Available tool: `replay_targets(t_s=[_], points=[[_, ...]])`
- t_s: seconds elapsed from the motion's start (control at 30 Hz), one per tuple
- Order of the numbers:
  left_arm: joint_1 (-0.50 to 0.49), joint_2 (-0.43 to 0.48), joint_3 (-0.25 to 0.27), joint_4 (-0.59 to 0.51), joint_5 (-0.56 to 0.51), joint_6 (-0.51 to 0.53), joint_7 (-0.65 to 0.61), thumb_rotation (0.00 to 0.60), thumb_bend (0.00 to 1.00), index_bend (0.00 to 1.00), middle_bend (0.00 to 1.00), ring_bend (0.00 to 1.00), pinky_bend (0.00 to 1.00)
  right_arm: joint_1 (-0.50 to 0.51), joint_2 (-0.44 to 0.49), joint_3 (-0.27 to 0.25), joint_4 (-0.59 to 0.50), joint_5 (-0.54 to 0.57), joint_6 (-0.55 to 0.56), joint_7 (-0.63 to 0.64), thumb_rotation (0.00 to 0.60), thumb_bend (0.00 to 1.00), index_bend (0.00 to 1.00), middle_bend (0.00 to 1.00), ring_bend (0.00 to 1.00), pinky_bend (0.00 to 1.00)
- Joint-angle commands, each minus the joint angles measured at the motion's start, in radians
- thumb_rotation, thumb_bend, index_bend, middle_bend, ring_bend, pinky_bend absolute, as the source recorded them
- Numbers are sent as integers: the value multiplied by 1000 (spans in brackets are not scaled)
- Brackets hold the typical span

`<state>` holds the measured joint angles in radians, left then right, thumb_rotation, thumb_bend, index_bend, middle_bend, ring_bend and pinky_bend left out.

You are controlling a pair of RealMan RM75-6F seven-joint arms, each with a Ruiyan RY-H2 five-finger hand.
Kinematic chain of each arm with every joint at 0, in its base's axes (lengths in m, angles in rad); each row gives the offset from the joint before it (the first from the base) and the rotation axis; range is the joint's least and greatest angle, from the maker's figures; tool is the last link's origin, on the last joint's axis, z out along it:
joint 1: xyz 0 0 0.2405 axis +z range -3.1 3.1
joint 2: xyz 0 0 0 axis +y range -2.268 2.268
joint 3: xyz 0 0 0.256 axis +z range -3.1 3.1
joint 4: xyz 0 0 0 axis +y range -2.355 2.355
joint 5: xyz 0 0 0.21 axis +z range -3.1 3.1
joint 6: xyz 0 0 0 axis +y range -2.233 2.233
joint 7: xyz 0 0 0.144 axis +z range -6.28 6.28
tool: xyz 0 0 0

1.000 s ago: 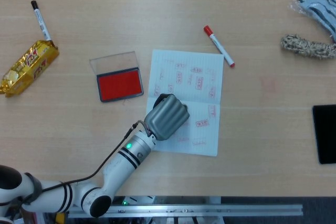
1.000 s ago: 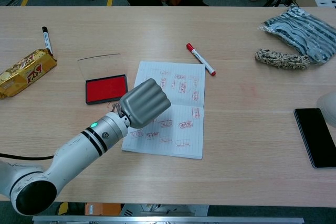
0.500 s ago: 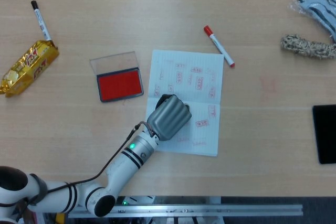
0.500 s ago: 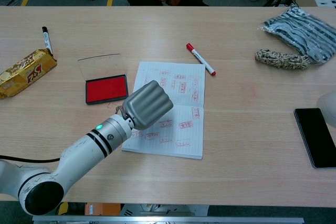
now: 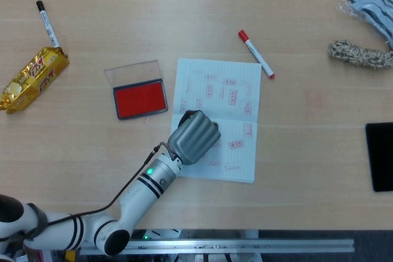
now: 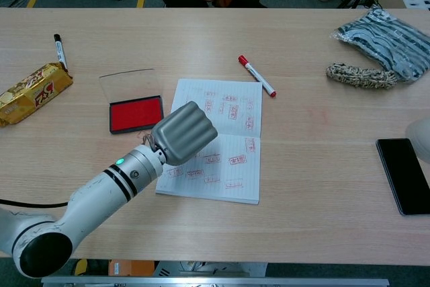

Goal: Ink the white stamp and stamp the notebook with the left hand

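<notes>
My left hand (image 5: 194, 137) is curled into a fist over the lower left part of the open notebook (image 5: 230, 93), which carries several red stamp prints. The chest view shows the same left hand (image 6: 183, 132) above the notebook (image 6: 232, 109), knuckles up. The white stamp is hidden inside the fist, so I cannot tell whether it touches the page. The red ink pad (image 5: 140, 99) lies open just left of the notebook, its clear lid (image 5: 132, 70) folded back behind it. My right hand does not show.
A red marker (image 5: 256, 54) lies beyond the notebook's far right corner. A black marker (image 5: 47, 24) and a gold snack packet (image 5: 34, 78) sit far left. A striped cloth (image 5: 374, 1), a fuzzy strip (image 5: 359, 54) and a black phone (image 5: 381, 156) occupy the right.
My left hand nudged slightly right over the notebook half a second ago and has since come back left to about where it was. Nothing else moved.
</notes>
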<state>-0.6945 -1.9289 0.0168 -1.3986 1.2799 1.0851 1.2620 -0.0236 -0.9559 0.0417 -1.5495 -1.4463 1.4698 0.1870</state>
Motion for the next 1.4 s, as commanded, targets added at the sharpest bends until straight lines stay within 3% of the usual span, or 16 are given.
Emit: replay_targets(t_s=[0.03,0.23,0.47,0.87,1.4], points=[[9,70,-13,-96,18,43,4,600,270,572,1000,1000,1000,1,0,1,1,-1,-1,2,600,219,335,350,288,445],[26,168,-2,-232,48,90,19,600,270,570,1000,1000,1000,13,-9,2,5,-10,-12,4,600,218,335,350,288,445],[49,202,40,-284,66,104,42,600,270,570,1000,1000,1000,29,-14,5,-1,-24,-21,-3,600,219,335,350,288,445],[75,131,79,-214,71,77,46,600,270,570,1000,1000,1000,24,-8,2,-5,-18,-18,-7,600,219,335,350,288,445],[99,47,83,-57,110,70,24,600,270,570,1000,1000,1000,16,-5,-2,-8,-9,-16,-15,600,218,335,350,288,445]])
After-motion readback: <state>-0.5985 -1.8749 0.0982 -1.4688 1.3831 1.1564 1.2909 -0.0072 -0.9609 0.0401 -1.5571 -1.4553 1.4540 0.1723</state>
